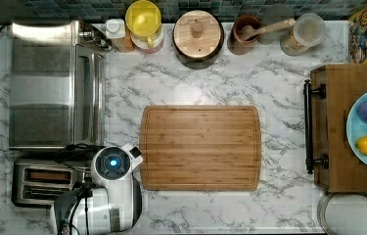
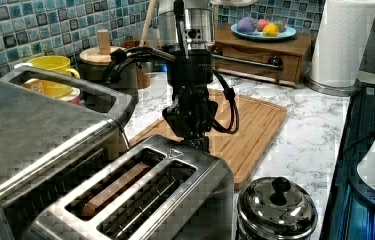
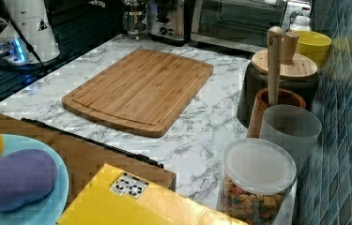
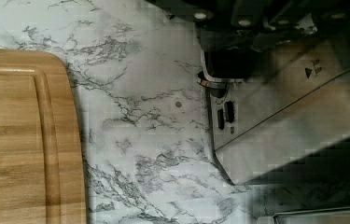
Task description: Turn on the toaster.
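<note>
With the gripper [image 2: 193, 142] poised at the toaster [image 2: 140, 200] lever end | fingers: almost closed | step: reaching lever | next: press down

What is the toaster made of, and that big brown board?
The toaster looks like brushed steel: grey, shiny, mirroring the things around it. The board looks like wood, maybe bamboo: warm brown with long straight grain stripes and a smooth matte surface.
</note>
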